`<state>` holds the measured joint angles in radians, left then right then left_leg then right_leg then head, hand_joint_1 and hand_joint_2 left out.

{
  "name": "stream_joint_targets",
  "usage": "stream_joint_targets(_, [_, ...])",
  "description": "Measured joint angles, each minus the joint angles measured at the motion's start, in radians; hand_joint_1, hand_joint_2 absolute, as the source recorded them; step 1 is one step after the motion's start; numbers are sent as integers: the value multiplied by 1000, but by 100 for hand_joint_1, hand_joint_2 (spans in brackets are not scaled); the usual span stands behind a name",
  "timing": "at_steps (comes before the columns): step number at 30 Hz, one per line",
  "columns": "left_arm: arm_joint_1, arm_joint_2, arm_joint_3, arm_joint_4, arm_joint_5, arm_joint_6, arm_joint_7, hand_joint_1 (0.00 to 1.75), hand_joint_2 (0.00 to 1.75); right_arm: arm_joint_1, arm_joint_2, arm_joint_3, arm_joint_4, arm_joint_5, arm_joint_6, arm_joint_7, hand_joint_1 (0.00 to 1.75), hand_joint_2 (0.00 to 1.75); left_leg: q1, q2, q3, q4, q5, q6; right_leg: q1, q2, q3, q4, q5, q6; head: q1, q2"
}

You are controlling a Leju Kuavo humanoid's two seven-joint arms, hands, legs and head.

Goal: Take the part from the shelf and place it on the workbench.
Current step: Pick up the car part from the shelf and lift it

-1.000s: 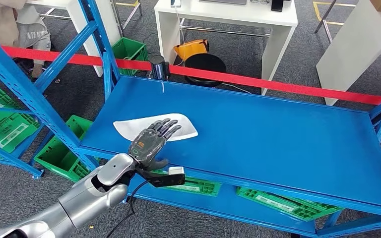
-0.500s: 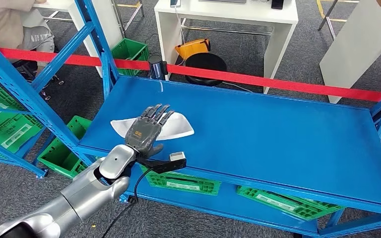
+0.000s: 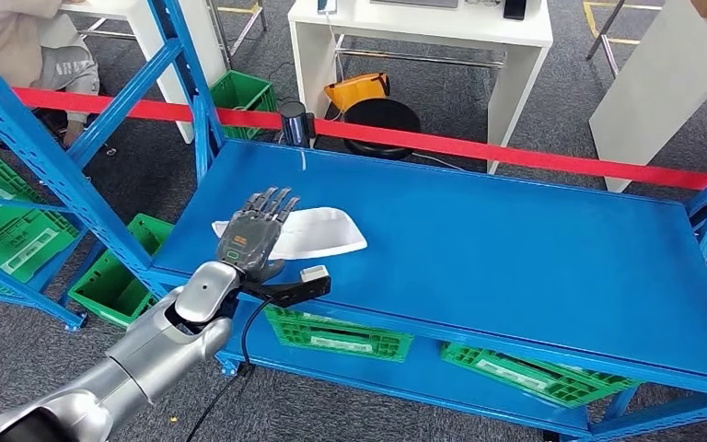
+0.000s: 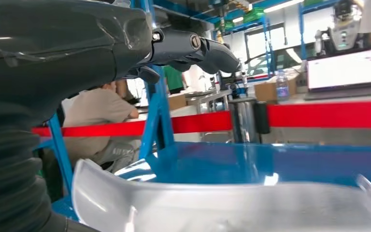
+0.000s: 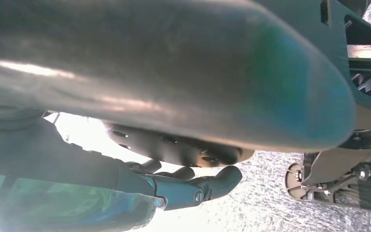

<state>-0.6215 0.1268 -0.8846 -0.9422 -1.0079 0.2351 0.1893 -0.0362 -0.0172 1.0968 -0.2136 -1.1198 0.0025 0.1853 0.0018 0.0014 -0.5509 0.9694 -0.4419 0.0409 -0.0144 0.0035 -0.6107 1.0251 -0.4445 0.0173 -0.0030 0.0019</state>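
Note:
The part (image 3: pixel 320 232) is a flat white curved piece lying on the blue shelf (image 3: pixel 515 249), near its front left corner. My left hand (image 3: pixel 250 238) hovers over the part's left end with its fingers stretched out and apart, holding nothing. In the left wrist view the part (image 4: pixel 222 208) spreads just below the hand (image 4: pixel 77 63), and the dark fingers (image 4: pixel 198 48) reach out above it without touching. My right hand (image 5: pixel 193 186) hangs by my body over the grey floor with loose fingers and nothing in them.
A red tape barrier (image 3: pixel 515 157) runs along the shelf's far edge beside a black cylinder (image 3: pixel 295 122). Blue uprights (image 3: pixel 46 157) rise at the left. Green crates (image 3: pixel 341 336) sit on the lower level. A person (image 3: pixel 18 37) sits at the far left; white tables (image 3: pixel 423 37) stand behind.
My left hand has slid to the left and a little farther in, from the part's middle to its left end. The part lies where it was.

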Motion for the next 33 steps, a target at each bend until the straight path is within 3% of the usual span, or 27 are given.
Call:
stream_joint_targets(1, [-2,-3,1,2,0,0,0,0,175,0,-1,0,0,0,0,0,0,0,2,1,4,-9,7,5,1,-1,-21,43,-21,-2,1,0])
stream_joint_targets(3, [-2,-8,2,8,0,-1,0,0,175,-1,-3,1,0,0,0,0,0,0,1,3,1,-11,11,9,-1,-1,-86,183,-78,-7,2,0])
stream_joint_targets(5, [3,-11,2,15,0,-2,0,0,175,0,-4,1,0,-1,0,0,0,0,-1,3,0,-10,11,9,-3,-1,-128,272,-101,0,2,0])
stream_joint_targets(6, [5,-12,2,17,1,-2,0,0,175,0,-4,1,0,-1,-1,1,0,0,-1,2,0,-9,11,8,-5,-1,-121,257,-90,9,2,0])
stream_joint_targets(8, [6,-16,4,21,7,-5,-1,0,175,1,-5,1,0,-1,-4,5,0,0,0,-1,0,-2,6,2,-10,-3,-56,120,-34,27,3,0])
stream_joint_targets(10, [7,-20,13,23,24,-17,-6,0,175,1,-6,2,0,-1,-6,8,0,0,-5,-4,-9,13,-3,-10,-12,-3,-1,5,4,26,2,0])
stream_joint_targets(11, [8,-22,18,23,38,-28,-10,0,175,0,-6,2,0,0,-7,9,0,0,-6,-4,-13,19,-6,-15,-10,-3,8,-15,9,19,2,0])
stream_joint_targets(15, [12,-28,41,27,100,-76,-19,0,175,-2,-5,3,0,0,-7,13,0,0,-1,-3,-31,48,-28,-29,-14,1,6,-17,12,-5,1,0])
stream_joint_targets(16, [12,-28,47,28,106,-80,-20,0,175,-3,-4,4,0,1,-7,13,0,0,2,-3,-49,86,-52,-35,-17,1,7,-18,13,-10,1,0])
stream_joint_targets(18, [15,-29,53,30,112,-85,-21,0,175,-5,-4,6,0,1,-7,13,0,0,5,-3,-111,219,-117,-45,-15,1,6,-18,13,-17,0,0])
stream_joint_targets(20, [21,-29,55,32,114,-89,-22,0,175,-5,-4,8,0,1,-7,13,0,0,8,-2,-161,321,-146,-49,-13,2,6,-18,13,-17,0,0])
stream_joint_targets(21, [23,-30,56,34,114,-89,-22,0,175,-5,-4,8,0,1,-7,13,0,0,9,-2,-159,314,-131,-47,-13,2,6,-18,13,-17,0,0])
stream_joint_targets(22, [23,-30,58,35,114,-89,-22,0,175,-5,-4,9,0,1,-7,13,0,0,9,-2,-137,267,-100,-43,-12,3,7,-18,13,-17,-1,0])
stream_joint_targets(24, [21,-30,64,36,114,-89,-23,0,175,-6,-2,9,0,1,-7,13,0,0,6,-2,-63,118,-37,-31,-8,5,9,-18,13,-16,0,0])
stream_joint_targets(26, [17,-31,68,36,114,-90,-24,0,175,-7,0,9,0,1,-7,13,0,0,0,-2,-23,36,-15,-20,-4,5,7,-18,15,-12,0,0])
stream_joint_targets(30, [13,-34,71,38,133,-108,-25,0,175,-8,-1,11,0,5,-7,14,0,0,-1,0,-12,9,-2,-4,-3,3,-2,-10,11,5,1,0])
stream_joint_targets(31, [11,-36,71,39,143,-116,-25,0,175,-9,-2,13,0,6,-7,15,0,0,2,1,-7,-1,5,2,-2,2,-17,22,-6,4,2,0])
stream_joint_targets(33, [9,-39,71,44,162,-132,-25,0,175,-10,-4,17,0,10,-6,17,0,0,2,3,-4,-8,13,8,-2,1,-76,150,-62,-2,3,0])
